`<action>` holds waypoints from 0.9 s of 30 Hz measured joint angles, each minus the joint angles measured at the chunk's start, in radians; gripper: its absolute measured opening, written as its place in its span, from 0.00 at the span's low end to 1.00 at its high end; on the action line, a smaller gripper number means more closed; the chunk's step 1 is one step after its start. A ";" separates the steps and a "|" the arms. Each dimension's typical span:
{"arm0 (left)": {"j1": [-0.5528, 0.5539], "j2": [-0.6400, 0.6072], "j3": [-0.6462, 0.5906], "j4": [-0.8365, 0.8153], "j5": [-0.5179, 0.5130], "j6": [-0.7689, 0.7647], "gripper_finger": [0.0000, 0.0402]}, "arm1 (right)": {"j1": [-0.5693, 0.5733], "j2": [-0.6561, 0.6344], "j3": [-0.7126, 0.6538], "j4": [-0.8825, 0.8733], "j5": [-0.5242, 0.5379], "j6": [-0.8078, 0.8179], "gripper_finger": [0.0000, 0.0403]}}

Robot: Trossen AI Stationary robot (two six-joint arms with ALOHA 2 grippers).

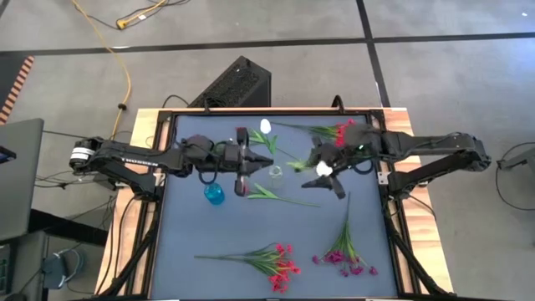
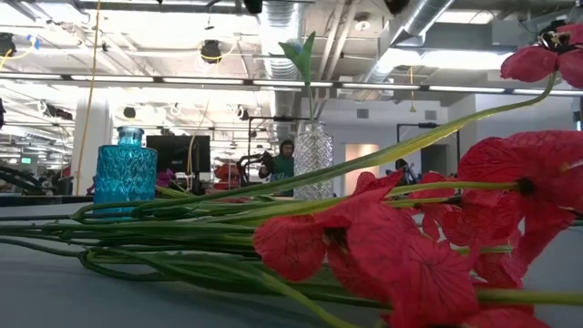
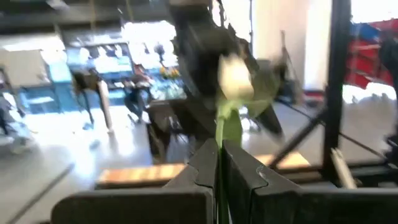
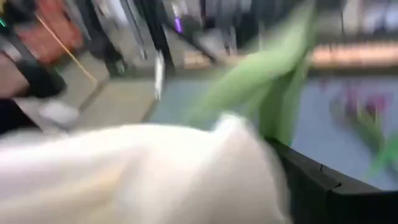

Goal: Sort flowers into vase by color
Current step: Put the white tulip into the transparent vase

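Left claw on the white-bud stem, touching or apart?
Touching. In the left wrist view the left claw is shut, with the green stem of the white bud pinched between its fingers.

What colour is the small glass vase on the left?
Turquoise blue vase, ribbed; clearest in the low view.

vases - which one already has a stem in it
The clear vase: a green stem stands up from its neck. The blue vase beside it shows no stem.
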 joint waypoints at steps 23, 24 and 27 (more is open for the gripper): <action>0.090 -0.185 -0.007 -0.030 -0.014 0.013 0.00 | 0.025 -0.286 -0.095 -0.207 0.433 0.045 0.66; 0.089 -0.183 -0.020 -0.002 0.011 0.004 0.00 | 0.025 -0.297 -0.130 -0.160 0.434 0.044 0.66; 0.079 -0.148 -0.090 0.196 0.090 -0.056 0.00 | 0.026 -0.318 -0.248 -0.013 0.433 0.028 0.66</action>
